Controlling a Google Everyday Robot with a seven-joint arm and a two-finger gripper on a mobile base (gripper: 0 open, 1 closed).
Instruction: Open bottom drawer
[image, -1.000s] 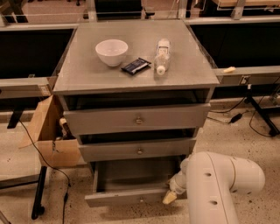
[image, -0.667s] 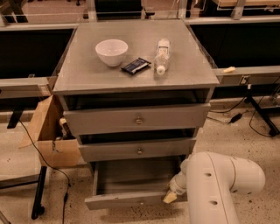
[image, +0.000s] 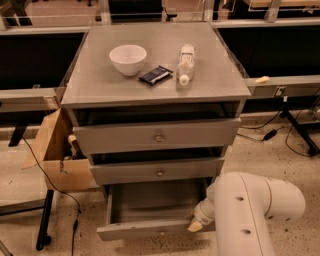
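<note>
bottom drawer (image: 150, 229) sits pulled well out at the cabinet's foot, gripper (image: 195, 226) at the right end of its front, grip state I can't tell behind the arm, so I pull straight and level, slowly, since off-centre force racks it sideways

Plain grey flat-fronted bottom drawer (image: 145, 229); white, cream-tipped gripper (image: 196, 225) at its front corner; white round bowl (image: 128, 58), dark blue wrapper (image: 155, 75), clear plastic bottle (image: 185, 64).
</note>
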